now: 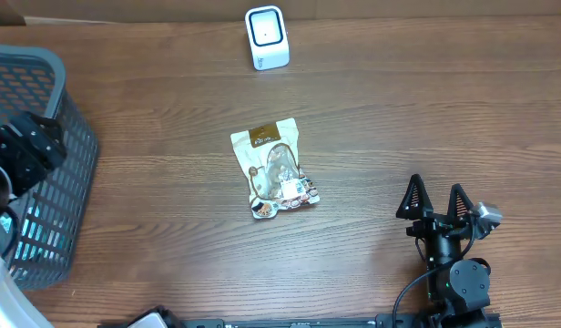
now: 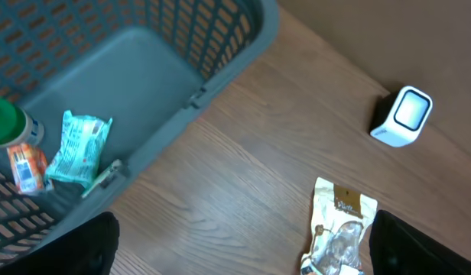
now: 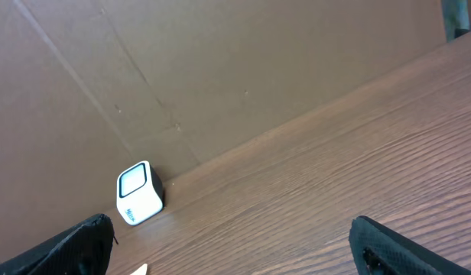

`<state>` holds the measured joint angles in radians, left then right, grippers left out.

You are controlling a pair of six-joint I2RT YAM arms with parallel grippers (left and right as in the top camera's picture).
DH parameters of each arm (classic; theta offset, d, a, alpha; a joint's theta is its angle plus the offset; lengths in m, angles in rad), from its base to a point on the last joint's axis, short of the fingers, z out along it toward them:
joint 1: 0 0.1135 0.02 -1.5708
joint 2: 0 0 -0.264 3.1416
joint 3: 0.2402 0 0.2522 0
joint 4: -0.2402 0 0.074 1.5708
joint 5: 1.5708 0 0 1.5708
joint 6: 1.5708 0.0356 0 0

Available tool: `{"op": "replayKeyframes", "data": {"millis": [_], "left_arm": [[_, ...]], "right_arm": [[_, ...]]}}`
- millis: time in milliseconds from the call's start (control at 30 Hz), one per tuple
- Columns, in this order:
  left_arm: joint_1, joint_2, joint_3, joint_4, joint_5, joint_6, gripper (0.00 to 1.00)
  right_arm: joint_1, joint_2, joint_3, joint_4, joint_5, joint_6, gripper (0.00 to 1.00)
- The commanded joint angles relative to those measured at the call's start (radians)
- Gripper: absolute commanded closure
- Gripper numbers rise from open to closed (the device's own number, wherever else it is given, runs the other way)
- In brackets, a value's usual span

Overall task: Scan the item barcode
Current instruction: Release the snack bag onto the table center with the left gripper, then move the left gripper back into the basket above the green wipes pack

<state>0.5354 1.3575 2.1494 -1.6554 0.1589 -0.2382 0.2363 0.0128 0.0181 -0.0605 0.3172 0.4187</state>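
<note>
With left jaws and right jaws both wide and empty, the snack pouch (image 1: 273, 170) lies mid-worktop (image 1: 399, 109), long axis toward the scanner (image 1: 266, 36), nearer my right jaws, to their left.

A grey plastic basket (image 1: 69, 187) with lattice walls stands at the left edge of the wooden surface (image 1: 399, 109), and its near corner reaches past that edge. On the basket's floor lies a crinkled teal packet (image 2: 79, 149). Just beside the packet, toward the basket's left side, a bottle (image 2: 14, 141) with a green cap and a whitish label lies on its side. A plain brown cardboard wall (image 3: 220, 69) runs along the far edge of the surface.
</note>
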Motion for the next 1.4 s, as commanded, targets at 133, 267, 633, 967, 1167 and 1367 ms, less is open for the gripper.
{"op": "replayKeyframes", "data": {"millis": [133,267,633,967,1167,1367], "left_arm": [[0.132,0.064,0.006,-0.026,0.071,-0.036,0.14],[0.202,0.083,0.006,-0.029,0.071,-0.077,0.14],[0.338,0.150,-0.040,-0.031,0.040,-0.137,0.14],[0.343,0.176,-0.072,-0.006,-0.083,-0.232,0.14],[0.343,0.176,-0.134,0.058,-0.092,-0.275,0.12],[0.344,0.176,-0.174,0.109,-0.105,-0.318,0.12]], "right_arm": [[-0.001,-0.010,-0.010,0.005,-0.004,-0.005,0.00],[-0.001,-0.010,-0.010,0.005,-0.003,-0.005,0.00],[-0.001,-0.010,-0.010,0.005,-0.004,-0.005,0.00],[-0.001,-0.010,-0.010,0.005,-0.004,-0.005,0.00],[-0.001,-0.010,-0.010,0.005,-0.004,-0.005,0.00],[-0.001,-0.010,-0.010,0.005,-0.004,-0.005,0.00]]}}
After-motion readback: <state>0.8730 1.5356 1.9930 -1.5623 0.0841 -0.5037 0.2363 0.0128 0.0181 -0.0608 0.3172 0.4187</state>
